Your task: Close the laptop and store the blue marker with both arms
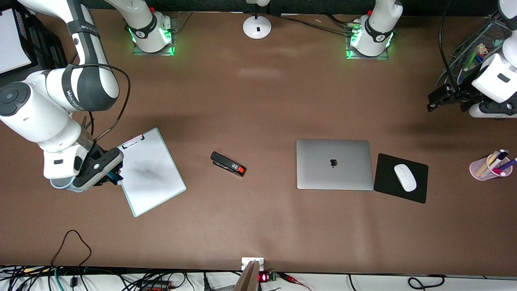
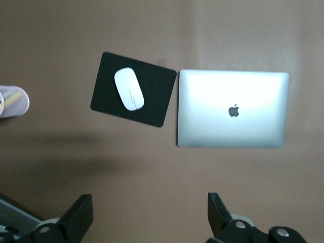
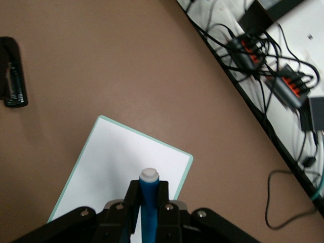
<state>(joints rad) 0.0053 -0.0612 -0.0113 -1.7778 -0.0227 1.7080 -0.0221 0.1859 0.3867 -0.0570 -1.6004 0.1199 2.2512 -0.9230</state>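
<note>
**Lid down, marker pinched over the clipboard**

From the front view, the laptop [image 1: 334,164] is seen lying shut on the table [image 1: 258,105], apple logo up, with the black mouse pad [image 1: 400,178] just beside it toward the left arm's end and a white mouse [image 1: 405,177] resting on that pad. A black stapler [image 1: 228,164] is placed between the laptop and the clipboard [image 1: 151,176]. The right gripper [image 1: 110,176] is held over the clipboard's edge, a sliver of the blue marker [image 1: 114,176] showing at its tip. The left gripper [image 1: 446,97] is parked high by the wire basket [image 1: 474,52]; a pink pen cup [image 1: 490,166] is stood near the table's edge below it.

In the left wrist view, the black fingers [image 2: 78,217] are seen spread wide apart, nothing between them, over bare table near the closed laptop [image 2: 233,109] and mouse pad [image 2: 133,96].

In the right wrist view, the jaws are pressed tight on the blue marker [image 3: 149,200], white end pointing out over the clipboard [image 3: 121,174]; the stapler [image 3: 13,72] is caught at the frame's edge.
</note>
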